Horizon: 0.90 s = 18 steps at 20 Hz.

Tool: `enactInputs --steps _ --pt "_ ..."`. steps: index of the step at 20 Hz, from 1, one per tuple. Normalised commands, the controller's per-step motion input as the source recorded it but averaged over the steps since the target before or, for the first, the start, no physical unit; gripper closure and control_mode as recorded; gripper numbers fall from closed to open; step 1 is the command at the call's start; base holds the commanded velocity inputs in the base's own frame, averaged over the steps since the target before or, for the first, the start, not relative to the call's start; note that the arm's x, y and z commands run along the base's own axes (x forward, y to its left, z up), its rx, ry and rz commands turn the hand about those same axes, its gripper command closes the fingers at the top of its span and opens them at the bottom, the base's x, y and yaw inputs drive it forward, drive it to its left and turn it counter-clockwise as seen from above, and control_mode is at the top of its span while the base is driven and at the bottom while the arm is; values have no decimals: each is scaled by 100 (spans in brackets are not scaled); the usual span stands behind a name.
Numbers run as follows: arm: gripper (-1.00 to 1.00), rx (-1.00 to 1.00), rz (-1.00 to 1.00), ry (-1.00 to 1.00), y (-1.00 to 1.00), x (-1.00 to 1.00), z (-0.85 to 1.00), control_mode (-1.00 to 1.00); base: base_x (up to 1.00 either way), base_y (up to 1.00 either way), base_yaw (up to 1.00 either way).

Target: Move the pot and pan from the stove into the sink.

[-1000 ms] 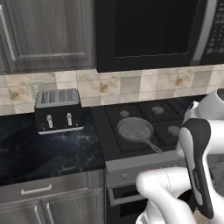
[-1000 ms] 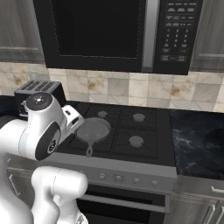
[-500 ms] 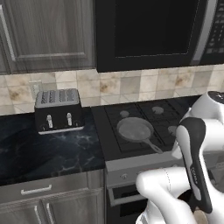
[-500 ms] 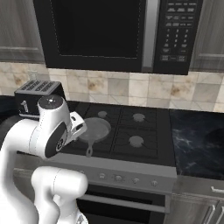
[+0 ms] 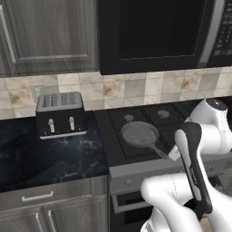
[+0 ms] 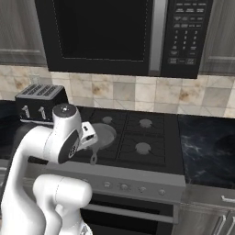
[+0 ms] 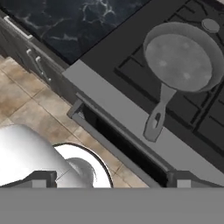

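Pan [image 5: 139, 134] sits on the near-left burner of the stove [image 5: 186, 111], bowl empty, resting flat on the dark grates. Its handle [image 7: 156, 117] runs from the bowl toward the near edge of the cooktop, ending out over the steel front panel [image 7: 118, 113]; the handle end has a hang hole. From the right base camera the pan [image 6: 103, 136] is partly covered by the white arm, with the handle tip poking out below the arm's wrist. The hand camera looks down on the pan [image 7: 183, 59] from above the stove's front, with the oven door handle [image 7: 116, 146] and tiled floor [image 7: 26, 100] beneath. Gripper: fingertips are far apart, so it is open wide. Toaster [image 5: 60, 113] stands on the dark marble counter [image 5: 45, 156] left of the stove, well apart from the pan. Microwave [image 6: 124, 34] hangs above the cooktop.
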Motion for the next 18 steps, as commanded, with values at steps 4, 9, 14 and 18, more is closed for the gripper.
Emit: enactInputs --steps 4,9,14,18 --pt "-100 -1 -28 0 0 47 -29 -100 0 0 0" --pt "-100 -1 -27 0 0 34 -23 -100 0 0 0" --pt "-100 0 -2 -1 0 0 -3 -100 0 0 0" --pt "-100 0 0 0 0 13 -21 -100 0 0 0"
